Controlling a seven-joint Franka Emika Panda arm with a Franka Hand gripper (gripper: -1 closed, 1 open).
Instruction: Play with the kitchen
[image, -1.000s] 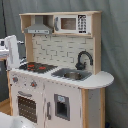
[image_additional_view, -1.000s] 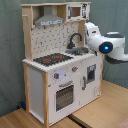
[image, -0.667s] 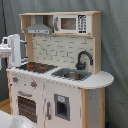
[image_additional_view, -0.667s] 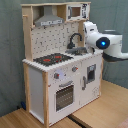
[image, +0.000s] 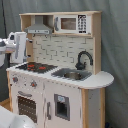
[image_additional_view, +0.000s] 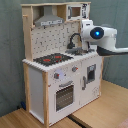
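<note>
**Arm beside the toy kitchen**

In the first exterior view the arm's white end (image: 18, 46) stands at the left edge, just beside the kitchen (image: 60, 95) — whether its jaws are open or closed I cannot tell. Rightward come the black-red hob (image: 36, 66), the grey sink (image: 72, 75) and the black tap (image: 83, 59), with the microwave (image: 72, 23) above — a grey curtain (image: 114, 45) hangs behind

arm (image_additional_view: 100, 37) shifted closer to kitchen (image_additional_view: 62, 65)
</note>
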